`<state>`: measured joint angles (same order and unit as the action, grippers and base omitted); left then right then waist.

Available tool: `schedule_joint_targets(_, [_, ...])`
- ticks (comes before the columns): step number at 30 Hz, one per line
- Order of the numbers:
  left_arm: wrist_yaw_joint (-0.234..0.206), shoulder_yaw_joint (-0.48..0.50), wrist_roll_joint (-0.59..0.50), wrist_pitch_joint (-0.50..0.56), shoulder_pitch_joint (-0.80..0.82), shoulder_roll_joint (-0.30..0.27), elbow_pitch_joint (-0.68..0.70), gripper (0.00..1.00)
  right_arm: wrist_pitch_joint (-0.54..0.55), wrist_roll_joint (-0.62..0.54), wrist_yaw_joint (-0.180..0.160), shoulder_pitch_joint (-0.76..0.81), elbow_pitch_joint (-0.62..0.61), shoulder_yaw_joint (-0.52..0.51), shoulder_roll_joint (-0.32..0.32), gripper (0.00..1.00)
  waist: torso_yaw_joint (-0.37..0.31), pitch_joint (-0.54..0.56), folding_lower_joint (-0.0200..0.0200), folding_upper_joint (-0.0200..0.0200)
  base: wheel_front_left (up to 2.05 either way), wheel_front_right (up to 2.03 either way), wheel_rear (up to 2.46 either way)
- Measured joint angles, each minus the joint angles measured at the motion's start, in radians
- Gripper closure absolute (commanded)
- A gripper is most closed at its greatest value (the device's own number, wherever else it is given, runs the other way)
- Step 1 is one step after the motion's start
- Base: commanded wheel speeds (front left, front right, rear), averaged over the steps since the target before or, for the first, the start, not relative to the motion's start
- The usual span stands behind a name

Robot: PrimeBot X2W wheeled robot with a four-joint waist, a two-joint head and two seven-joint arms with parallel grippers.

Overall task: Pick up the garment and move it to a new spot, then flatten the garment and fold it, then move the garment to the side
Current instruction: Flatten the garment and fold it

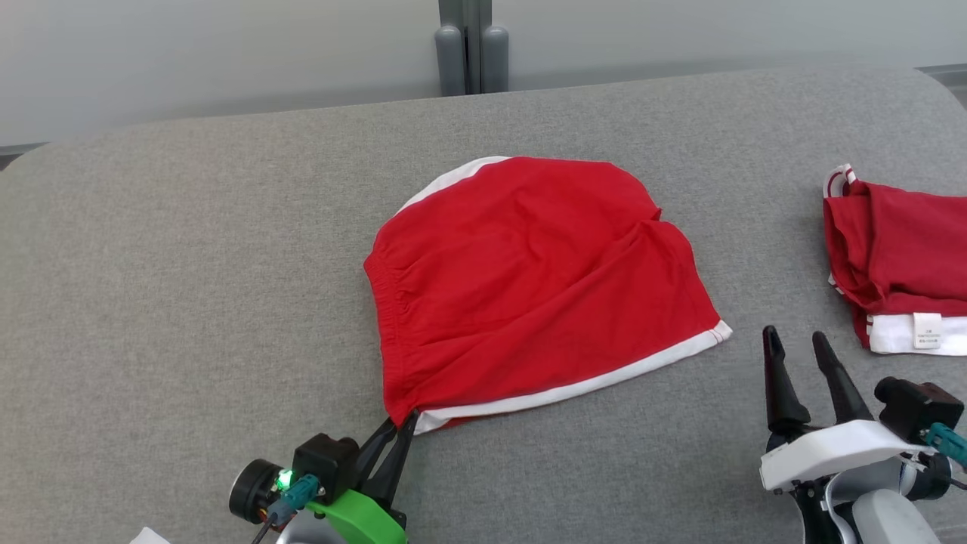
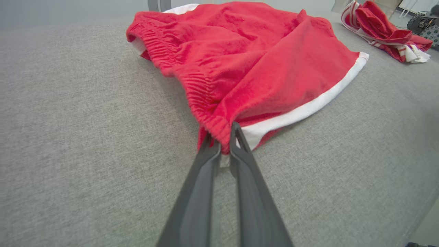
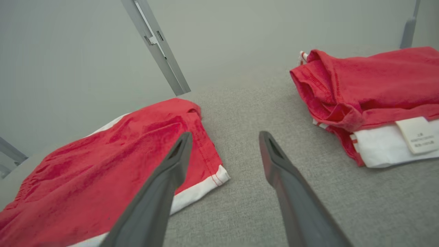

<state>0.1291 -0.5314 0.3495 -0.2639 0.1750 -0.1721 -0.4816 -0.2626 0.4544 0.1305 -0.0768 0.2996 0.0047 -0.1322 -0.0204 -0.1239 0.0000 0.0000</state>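
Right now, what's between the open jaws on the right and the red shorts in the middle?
Only bare grey cloth surface lies between the right gripper and the red shorts, as the head view shows.

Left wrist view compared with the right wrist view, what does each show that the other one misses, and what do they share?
Left wrist view adds: the left claw shut on the near corner of the red shorts. Right wrist view adds: the right claw open above the grey surface, and the white label on the second red garment. Shared: both garments and the surface.
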Motion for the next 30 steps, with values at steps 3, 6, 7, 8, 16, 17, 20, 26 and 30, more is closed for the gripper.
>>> schedule_joint_targets(3, [0.0,0.002,-0.008,0.0,0.0,0.004,0.012,1.0,0.001,-0.014,0.0,-0.03,0.083,0.018,-0.011,0.0,0.008,0.002,0.0,0.0,0.0,0.0,0.0])
schedule_joint_targets(6, [0.0,-0.002,-0.016,0.0,0.0,0.007,0.022,1.0,0.028,-0.019,0.0,-0.071,0.186,0.027,-0.015,0.0,0.018,0.003,0.0,0.0,0.0,0.0,0.0])
schedule_joint_targets(7, [0.0,-0.004,-0.02,0.0,0.0,0.009,0.025,1.0,0.034,-0.016,0.0,-0.087,0.216,0.026,-0.015,0.0,0.022,0.003,0.0,0.0,0.0,0.0,0.0])
schedule_joint_targets(8, [0.0,-0.007,-0.024,0.0,0.0,0.01,0.028,1.0,0.042,-0.017,0.0,-0.107,0.245,0.027,-0.016,0.0,0.026,0.003,0.0,0.0,0.0,0.0,0.0])
schedule_joint_targets(16, [0.0,-0.021,-0.041,0.0,0.0,0.021,0.041,1.0,0.07,-0.056,0.0,-0.228,0.428,0.081,-0.034,0.0,0.051,-0.001,0.0,0.0,0.0,0.0,0.0])
schedule_joint_targets(17, [0.0,-0.022,-0.042,0.0,0.0,0.021,0.043,1.0,0.072,-0.061,0.0,-0.24,0.449,0.09,-0.037,0.0,0.053,0.0,0.0,0.0,0.0,0.0,0.0])
schedule_joint_targets(20, [0.0,-0.026,-0.043,0.0,0.001,0.021,0.047,1.0,0.078,-0.07,0.0,-0.27,0.504,0.112,-0.045,0.0,0.059,0.0,0.0,0.0,0.0,0.0,0.0])
schedule_joint_targets(26, [0.0,-0.027,-0.046,0.0,0.001,0.021,0.051,1.0,0.083,-0.078,0.0,-0.322,0.588,0.157,-0.059,0.0,0.067,-0.002,0.0,0.0,0.0,0.0,0.0])
schedule_joint_targets(30, [0.0,-0.031,-0.049,0.0,0.003,0.021,0.052,1.0,0.079,-0.063,0.0,-0.351,0.627,0.183,-0.062,0.09,0.069,-0.008,0.0,0.0,0.0,0.0,0.0])
